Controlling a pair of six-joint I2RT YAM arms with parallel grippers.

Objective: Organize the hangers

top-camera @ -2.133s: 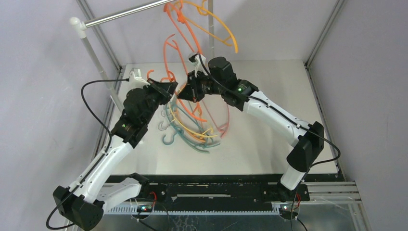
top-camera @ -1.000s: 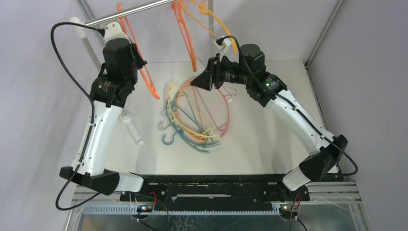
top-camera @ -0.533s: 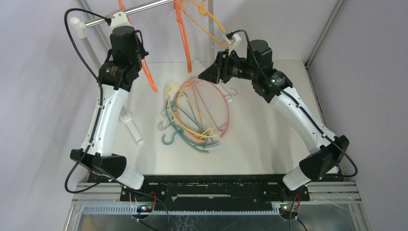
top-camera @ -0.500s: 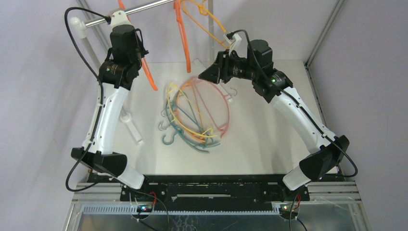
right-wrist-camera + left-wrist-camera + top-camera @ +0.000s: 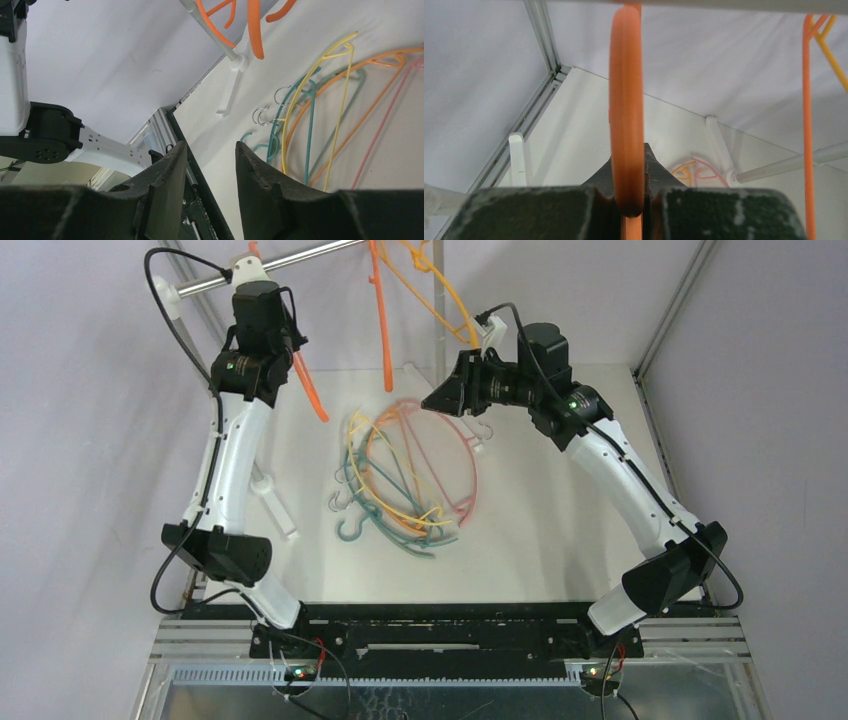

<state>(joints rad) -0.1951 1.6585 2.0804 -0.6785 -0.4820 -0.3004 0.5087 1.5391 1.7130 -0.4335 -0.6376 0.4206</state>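
Note:
My left gripper [image 5: 272, 318] is raised at the back left, just under the silver rail [image 5: 300, 258]. It is shut on an orange hanger [image 5: 308, 390] that slants down to the right. In the left wrist view the orange hanger [image 5: 626, 100] rises from between the shut jaws of the left gripper [image 5: 629, 200] up to the rail [image 5: 724, 4]. Two hangers, an orange one [image 5: 383, 320] and a yellow one [image 5: 445, 300], hang from the rail. A pile of hangers [image 5: 405, 485] in teal, yellow, orange and pink lies mid-table. My right gripper [image 5: 435, 398] hovers above the pile, open and holding nothing; its jaws [image 5: 210, 150] frame bare table.
The rail's white foot [image 5: 272, 498] lies on the table left of the pile, and a thin upright post [image 5: 440, 325] stands behind it. Grey walls with metal frame strips [image 5: 665, 320] close in the back and sides. The pile's metal hooks [image 5: 265, 114] point toward the white foot.
My left arm has lifted the orange hanger higher, up to the rail. The right gripper has drifted slightly right and its jaws have opened partway. The pile has not moved.

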